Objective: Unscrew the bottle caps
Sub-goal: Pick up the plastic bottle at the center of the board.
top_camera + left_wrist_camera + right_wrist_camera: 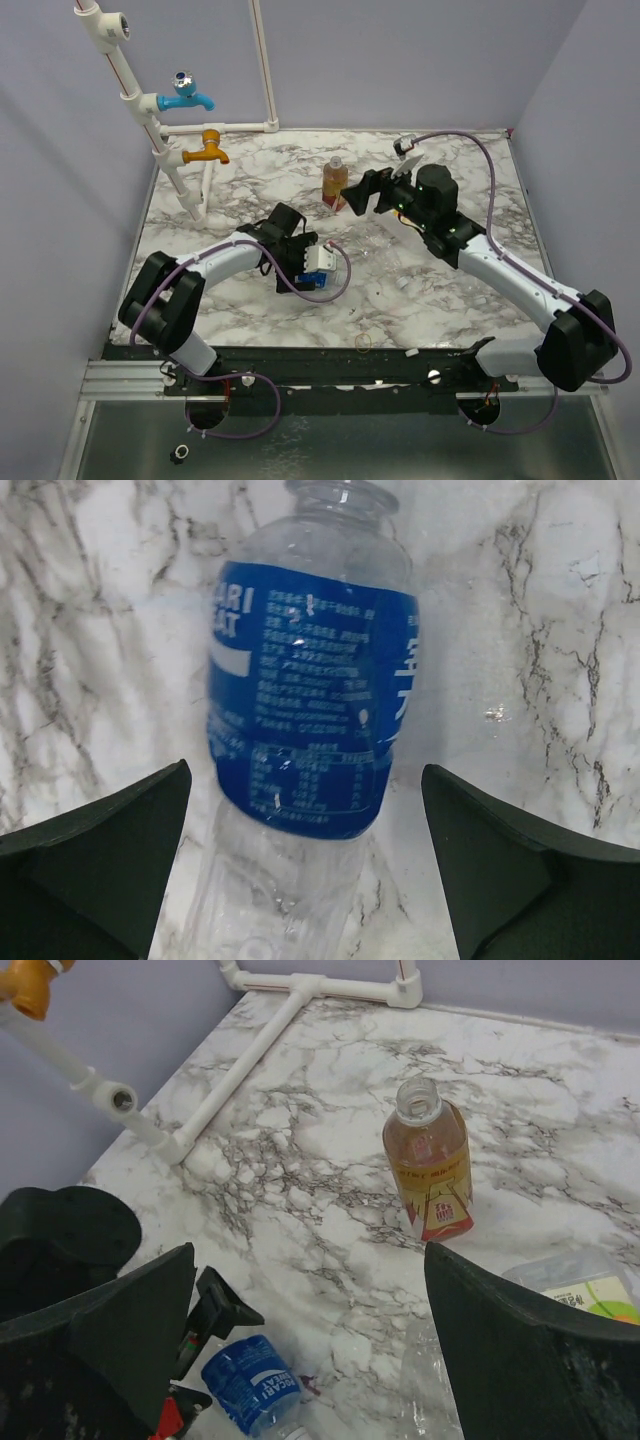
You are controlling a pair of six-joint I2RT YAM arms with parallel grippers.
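A blue-labelled bottle [305, 680] lies on the marble between the fingers of my left gripper [305, 770], which is open and clear of it on both sides. Its mouth [340, 495] points away and has a white cap. From above, that bottle [321, 268] is at the table's centre by the left gripper [308, 260]. An amber bottle [430, 1165] stands upright with an open neck. My right gripper [310, 1250] hovers open and empty just right of the amber bottle [335, 185]. A bottle cap shows.
A clear bottle [445, 1380] and a squarish labelled one [590, 1290] lie under the right gripper. White pipes [165, 150] carry a blue tap [185, 97] and an orange tap [208, 150] at the back left. A thin ring [363, 342] lies near the front edge.
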